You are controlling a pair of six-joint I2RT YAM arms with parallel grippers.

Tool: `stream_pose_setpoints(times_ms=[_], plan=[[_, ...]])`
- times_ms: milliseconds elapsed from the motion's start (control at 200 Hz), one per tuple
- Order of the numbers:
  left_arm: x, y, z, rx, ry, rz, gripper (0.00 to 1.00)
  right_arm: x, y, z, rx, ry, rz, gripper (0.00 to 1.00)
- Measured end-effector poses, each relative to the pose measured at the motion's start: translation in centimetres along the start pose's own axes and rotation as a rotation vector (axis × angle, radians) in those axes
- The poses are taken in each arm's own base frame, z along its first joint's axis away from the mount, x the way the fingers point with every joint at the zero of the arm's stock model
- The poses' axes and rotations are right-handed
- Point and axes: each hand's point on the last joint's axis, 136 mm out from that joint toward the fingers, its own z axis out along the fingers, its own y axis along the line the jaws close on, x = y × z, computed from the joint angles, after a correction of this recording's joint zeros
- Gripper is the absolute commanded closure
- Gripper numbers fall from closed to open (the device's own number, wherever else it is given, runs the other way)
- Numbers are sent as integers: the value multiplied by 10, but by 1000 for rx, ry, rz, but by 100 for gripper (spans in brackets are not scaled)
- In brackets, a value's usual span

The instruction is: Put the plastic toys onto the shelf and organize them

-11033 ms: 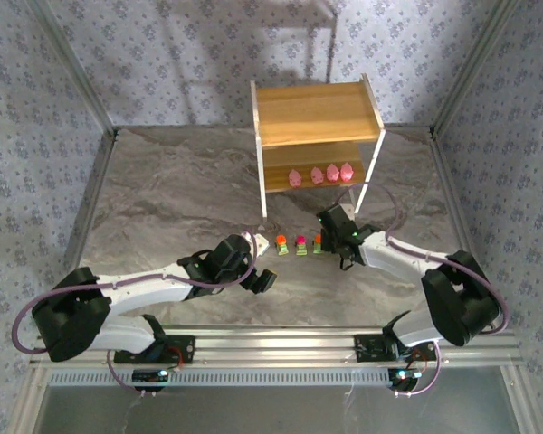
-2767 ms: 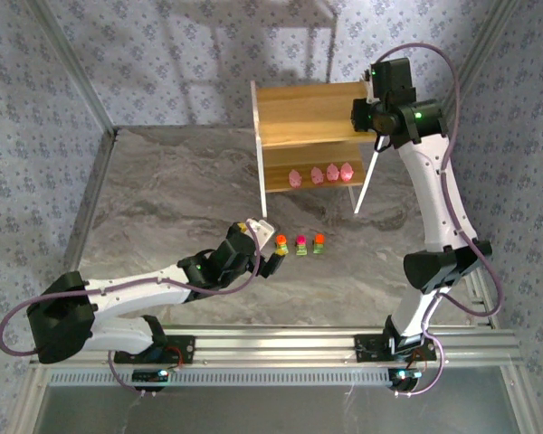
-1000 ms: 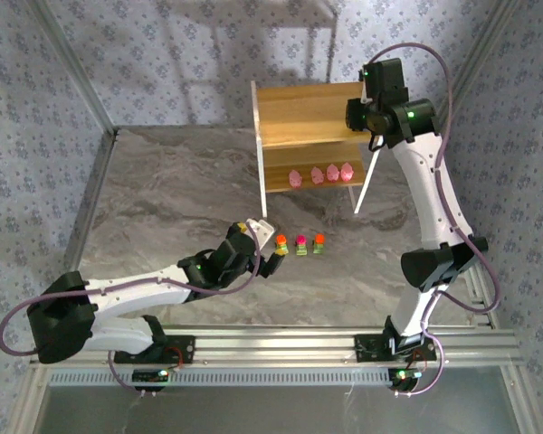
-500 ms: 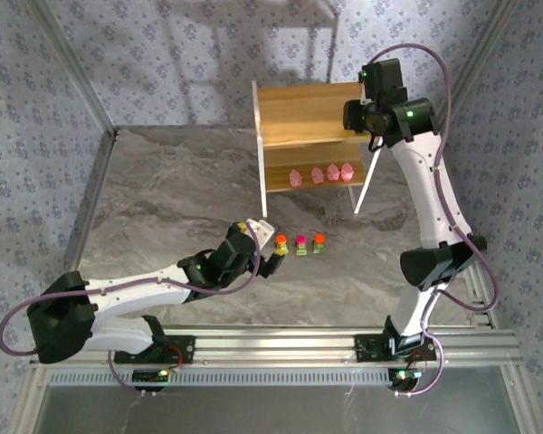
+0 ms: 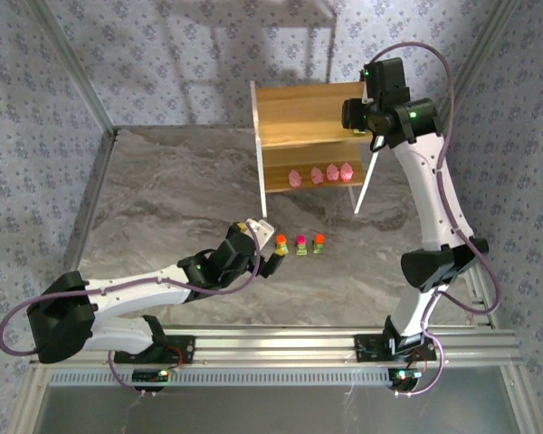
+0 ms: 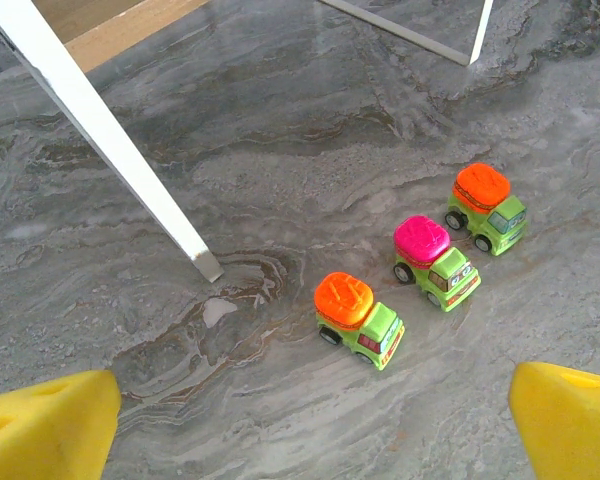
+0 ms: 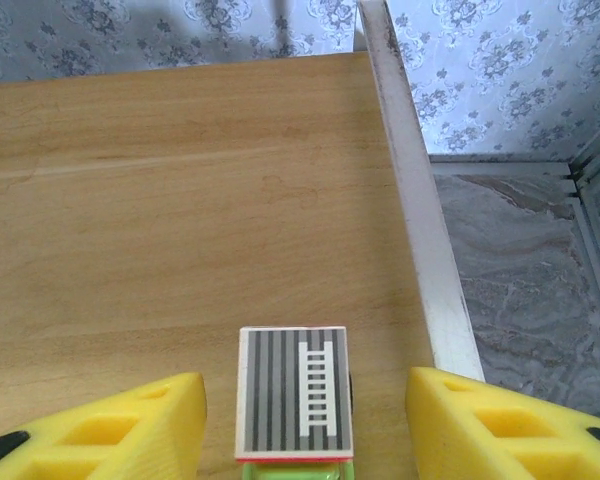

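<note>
- My right claw [image 7: 315, 425] is spread narrowly around a striped-roof toy [image 7: 295, 390], which rests on the shelf [image 7: 130, 200] top beside the white side panel [image 7: 420, 220].
- My left claw [image 6: 310, 415] hangs wide above the bench [image 6: 230, 150], near three trucks [image 6: 435, 262].

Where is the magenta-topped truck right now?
Centre of the top view: the magenta-topped truck sits on the table before the shelf, between two orange-topped trucks.

Bright even light, soft shadows, sharp focus
</note>
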Motion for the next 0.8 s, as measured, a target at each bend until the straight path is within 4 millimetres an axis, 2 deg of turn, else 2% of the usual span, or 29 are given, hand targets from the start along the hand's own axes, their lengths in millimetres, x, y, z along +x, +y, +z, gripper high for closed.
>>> stream_pose_setpoints(times_ms=[215, 370, 530, 655, 800], plan=[[0, 1, 0, -4, -1, 0, 0, -4, 11, -29, -8, -51, -22, 42], [0, 2, 0, -11, -2, -1, 0, 4, 15, -52, -13, -71, -39, 42], [-2, 5, -3, -19, -13, -7, 0, 20, 20, -69, -15, -72, -53, 42], [-5, 10, -7, -24, -27, -18, 0, 36, 38, -80, -39, -71, -87, 42], [-5, 16, -7, -33, -27, -32, 0, 61, 56, -83, -62, -50, -128, 42]])
